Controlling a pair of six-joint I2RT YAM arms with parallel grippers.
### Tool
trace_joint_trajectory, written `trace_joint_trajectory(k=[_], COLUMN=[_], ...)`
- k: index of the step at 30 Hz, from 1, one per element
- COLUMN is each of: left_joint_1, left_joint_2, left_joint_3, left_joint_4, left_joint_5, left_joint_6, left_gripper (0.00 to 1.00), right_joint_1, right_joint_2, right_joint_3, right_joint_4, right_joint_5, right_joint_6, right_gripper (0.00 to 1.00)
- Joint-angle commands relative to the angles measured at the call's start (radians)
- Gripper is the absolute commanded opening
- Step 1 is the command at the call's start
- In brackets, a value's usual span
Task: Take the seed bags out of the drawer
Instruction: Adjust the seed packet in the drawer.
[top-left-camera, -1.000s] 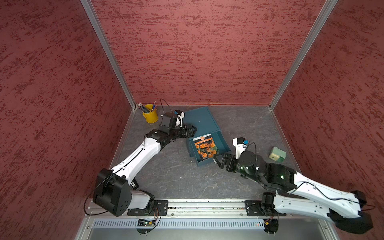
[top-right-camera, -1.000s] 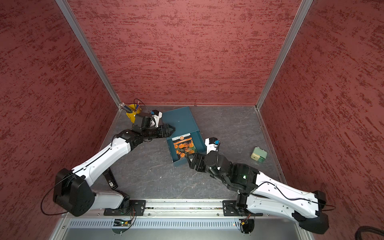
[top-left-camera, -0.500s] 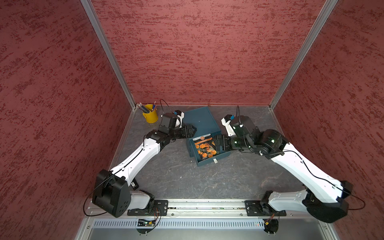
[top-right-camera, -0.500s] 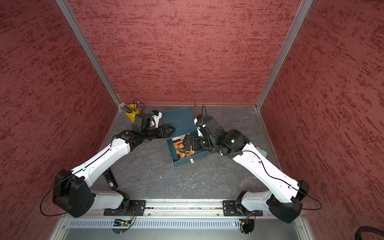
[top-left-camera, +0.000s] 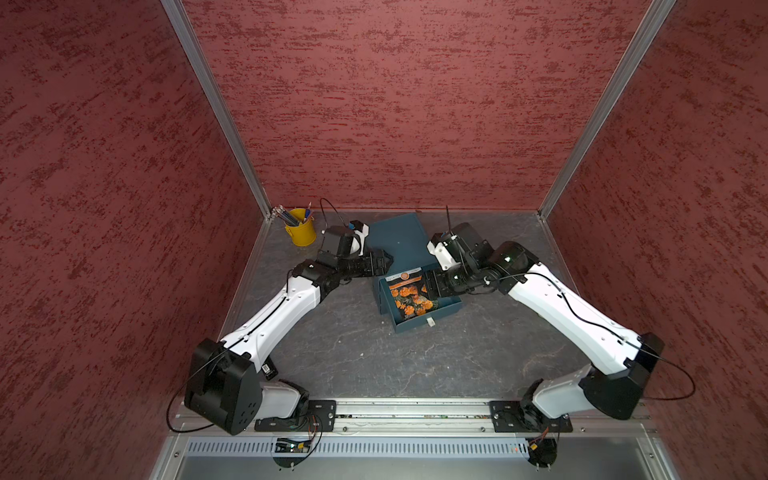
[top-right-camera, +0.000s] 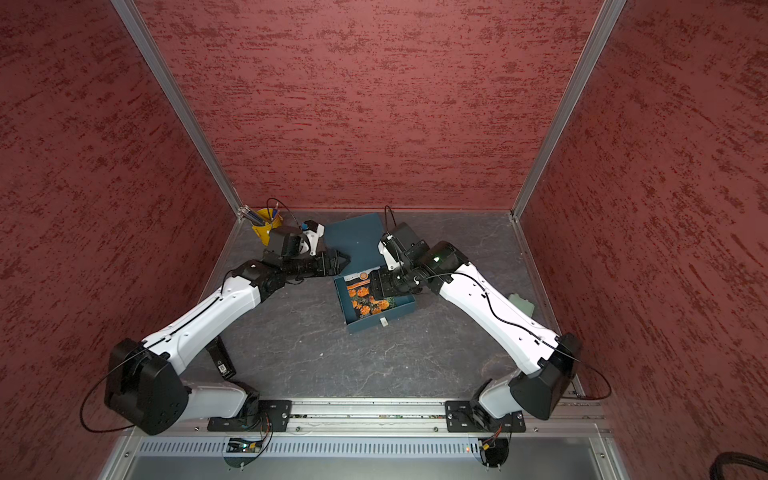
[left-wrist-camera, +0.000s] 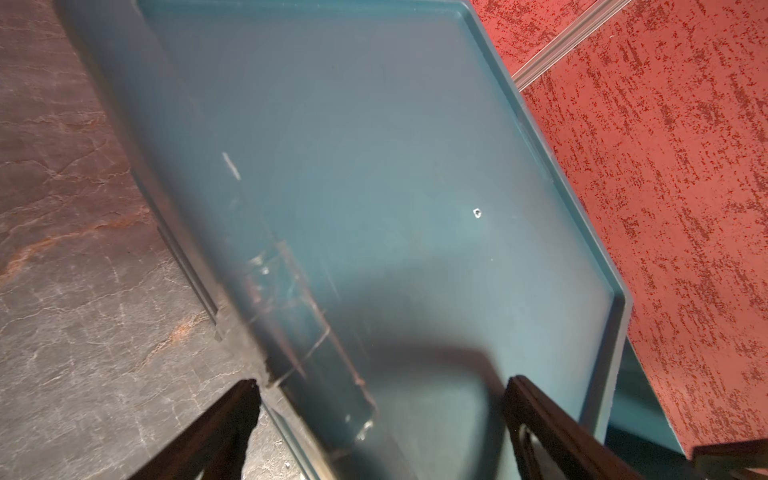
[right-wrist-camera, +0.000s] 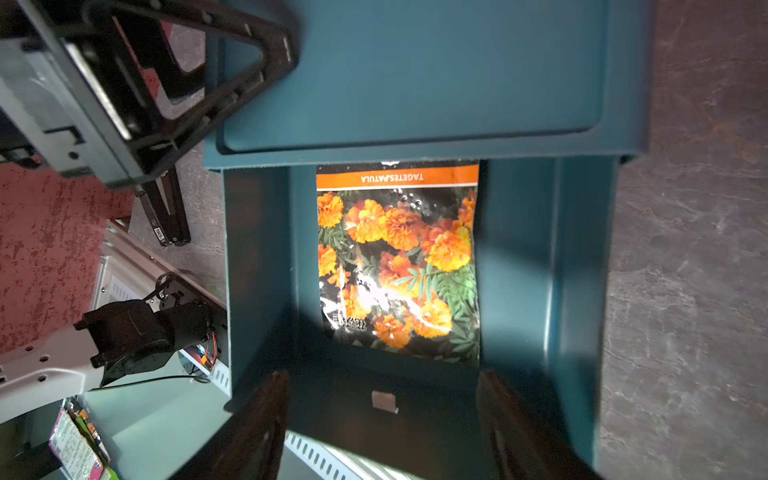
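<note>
The teal drawer stands pulled out of its cabinet, white pull tab toward the front. One seed bag with orange flowers lies flat inside, its top end partly under the cabinet. My right gripper hovers over the drawer's right part, open and holding nothing. My left gripper is open at the cabinet's left front corner, one finger over the floor and one over the cabinet top.
A yellow pencil bucket stands in the back left corner, just behind the left wrist. A small pale green object sits by the right wall, behind the right forearm. Red walls close in three sides.
The right arm has swung up from low at the drawer's front right corner to reach over the drawer from the right. The left arm, cabinet and drawer have not moved.
</note>
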Motion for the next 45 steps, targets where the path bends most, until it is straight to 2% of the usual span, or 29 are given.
trace_joint_trajectory(k=[1, 19, 34, 45], left_joint_1=[0.005, 0.006, 0.006, -0.001], left_joint_2=[-0.008, -0.005, 0.001, 0.008], left_joint_3=[-0.022, -0.032, -0.037, -0.038], left_joint_4=[-0.015, -0.001, 0.006, 0.008], left_joint_5=[0.011, 0.016, 0.016, 0.016], left_joint_6=[0.023, 0.018, 0.011, 0.005], left_gripper=[0.95, 0.95, 0.95, 0.95], right_joint_1=[-0.006, -0.007, -0.007, -0.004], right_joint_2=[0.029, 0.098, 0.171, 0.192], right_joint_3=[-0.038, -0.071, -0.084, -0.083], right_joint_4=[0.071, 0.099, 0.087, 0.156], right_joint_5=[0.03, 0.199, 0.088, -0.097], right_joint_6=[-0.008, -0.005, 0.007, 0.022], right_gripper=[0.74, 0.75, 0.74, 0.7])
